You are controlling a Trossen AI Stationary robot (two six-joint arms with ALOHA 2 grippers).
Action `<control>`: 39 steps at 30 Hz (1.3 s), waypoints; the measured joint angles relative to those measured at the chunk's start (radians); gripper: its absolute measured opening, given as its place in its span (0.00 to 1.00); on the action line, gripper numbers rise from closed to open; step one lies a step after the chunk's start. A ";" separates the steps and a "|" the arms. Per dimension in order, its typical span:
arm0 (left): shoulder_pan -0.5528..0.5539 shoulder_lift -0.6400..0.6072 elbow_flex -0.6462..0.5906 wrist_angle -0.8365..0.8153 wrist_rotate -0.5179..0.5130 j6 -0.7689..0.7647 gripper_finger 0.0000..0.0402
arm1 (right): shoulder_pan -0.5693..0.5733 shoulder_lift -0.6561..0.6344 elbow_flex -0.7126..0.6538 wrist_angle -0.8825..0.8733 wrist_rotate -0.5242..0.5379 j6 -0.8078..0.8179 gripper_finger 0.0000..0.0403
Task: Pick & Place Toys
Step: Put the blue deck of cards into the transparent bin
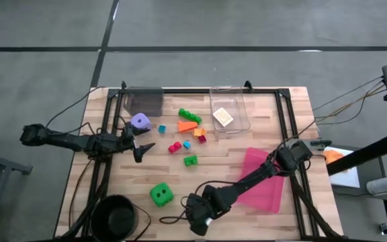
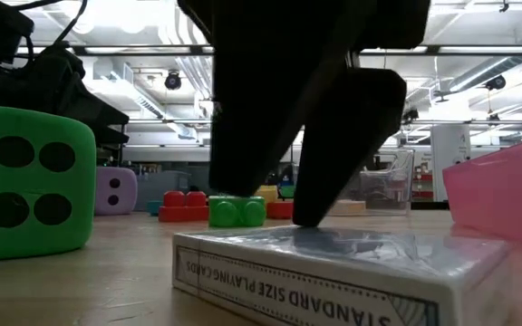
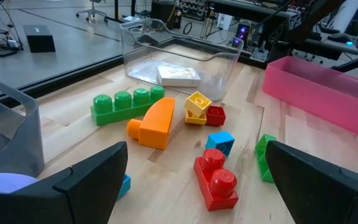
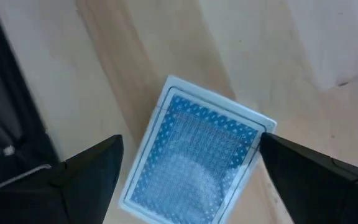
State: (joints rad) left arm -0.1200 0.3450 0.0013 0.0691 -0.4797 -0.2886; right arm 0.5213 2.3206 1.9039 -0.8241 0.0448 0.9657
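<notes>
So the right gripper sits spread open over the blue-white packet at the bench's near edge, nothing held. It's flat, so the fingers could skid off it. Only the low view shows a fingertip touching its top; the left gripper waits open.

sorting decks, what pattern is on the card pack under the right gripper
Blue-and-white lattice on the card pack, clearest in the right wrist view.

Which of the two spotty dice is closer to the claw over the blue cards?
The green die, near the table's front edge beside the right claw. The purple die sits farther back, by the left claw.
</notes>
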 joint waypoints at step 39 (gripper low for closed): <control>0.000 0.000 0.000 -0.001 0.000 -0.003 0.95 | 0.028 0.025 -0.020 -0.165 0.086 0.015 0.47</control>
State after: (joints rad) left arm -0.1200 0.3450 0.0013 0.0681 -0.4793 -0.2920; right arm 0.5493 2.3460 1.8842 -0.9886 0.1311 0.9809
